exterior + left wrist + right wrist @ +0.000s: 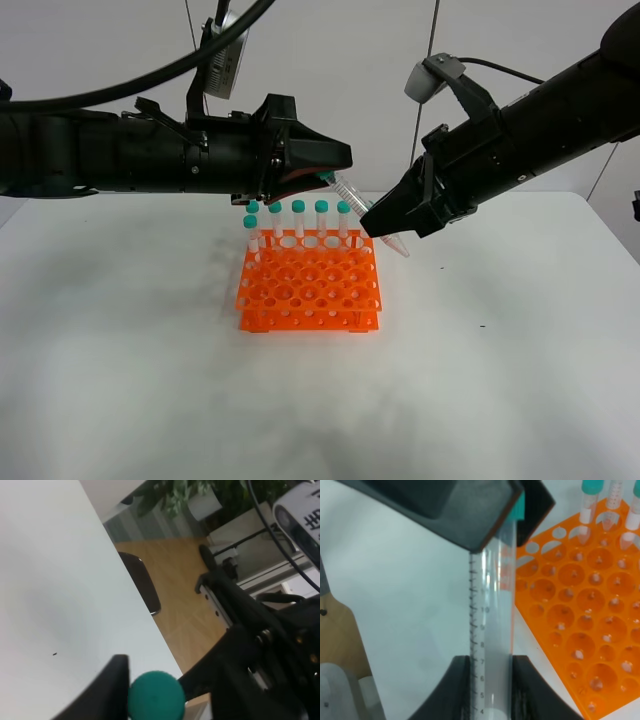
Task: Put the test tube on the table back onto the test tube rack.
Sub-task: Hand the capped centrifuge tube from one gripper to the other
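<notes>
Both pincers are closed on one object. As far as can be judged, the left pincer (pixel 338 165) is clamped over the teal screw cap (pixel 156 695). The right pincer (pixel 378 222) is narrowed onto the clear shaft lower down, with its dark fingers (pixel 462 690) set against either side.

On the large plain white desk (pixel 520 360), the bright orange plastic rack with a grid of round holes (pixel 310 285) is set near the middle. Six teal-capped tubes (pixel 298 218) are stood upright along its far side, and many holes are left free.

The slim clear plastic test tube with a tapered tip (pixel 350 194) is held aloft and slanted. It hangs just beyond the rack's far right corner, cap up and to the left, tip down and to the right.

The lift from the desk is judged done. Release by one pincer, righting of the tube over a free hole, and lowering into it remain.
</notes>
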Robot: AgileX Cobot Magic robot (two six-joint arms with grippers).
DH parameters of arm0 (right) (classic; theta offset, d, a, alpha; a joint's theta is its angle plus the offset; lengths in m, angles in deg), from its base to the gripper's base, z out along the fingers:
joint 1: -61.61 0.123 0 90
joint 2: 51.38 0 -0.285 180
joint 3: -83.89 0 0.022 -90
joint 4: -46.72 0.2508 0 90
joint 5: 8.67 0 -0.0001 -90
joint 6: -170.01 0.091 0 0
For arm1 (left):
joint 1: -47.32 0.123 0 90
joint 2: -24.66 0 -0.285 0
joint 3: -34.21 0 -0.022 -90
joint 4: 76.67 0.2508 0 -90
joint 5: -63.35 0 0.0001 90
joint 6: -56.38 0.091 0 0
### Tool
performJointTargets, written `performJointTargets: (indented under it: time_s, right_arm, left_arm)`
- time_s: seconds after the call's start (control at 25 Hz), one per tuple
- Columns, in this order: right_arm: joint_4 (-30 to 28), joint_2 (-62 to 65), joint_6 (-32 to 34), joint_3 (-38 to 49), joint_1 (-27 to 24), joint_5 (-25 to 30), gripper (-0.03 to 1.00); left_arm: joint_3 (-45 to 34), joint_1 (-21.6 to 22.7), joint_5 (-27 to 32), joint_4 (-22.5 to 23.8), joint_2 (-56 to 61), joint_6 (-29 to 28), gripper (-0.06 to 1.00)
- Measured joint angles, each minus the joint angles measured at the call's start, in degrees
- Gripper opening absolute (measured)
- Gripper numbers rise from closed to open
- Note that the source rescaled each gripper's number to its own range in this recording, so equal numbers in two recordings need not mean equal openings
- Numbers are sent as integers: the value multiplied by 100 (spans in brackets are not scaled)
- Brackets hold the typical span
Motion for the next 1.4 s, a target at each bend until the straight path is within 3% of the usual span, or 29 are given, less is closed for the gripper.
performJointTargets:
  time_s: [0.12,0.52,0.56,0.6,0.64,0.72,0.8,0.88,1.08,1.2,1.4]
  right_arm:
    - [18,0,0,0,0,0,1]
    - [20,0,0,0,0,0,1]
    - [20,0,0,0,0,0,4]
    - [20,0,0,0,0,-18,14]
    - [20,0,0,0,0,-30,29]
    - [20,0,0,0,0,-55,71]
    - [-5,0,8,-63,0,-55,89]
    - [-34,0,148,-228,0,-49,96]
    - [-330,25,931,-936,0,352,100]
    - [-1091,65,1859,-1303,0,702,100]
    - [-2994,65,3773,-1597,0,1108,100]
  left_arm:
    - [0,0,-31,15,0,0,0]
    - [0,0,-2,-16,0,0,0]
    - [0,0,-2,-16,0,0,0]
    - [0,0,21,-23,0,0,0]
    - [0,0,64,-30,0,0,0]
    - [0,0,119,-41,0,0,0]
    - [0,0,119,-41,0,0,0]
    - [0,0,99,-41,0,0,0]
    - [0,0,8,-41,0,0,0]
    - [0,0,-5,-41,0,0,0]
    - [0,0,-5,-41,0,0,0]
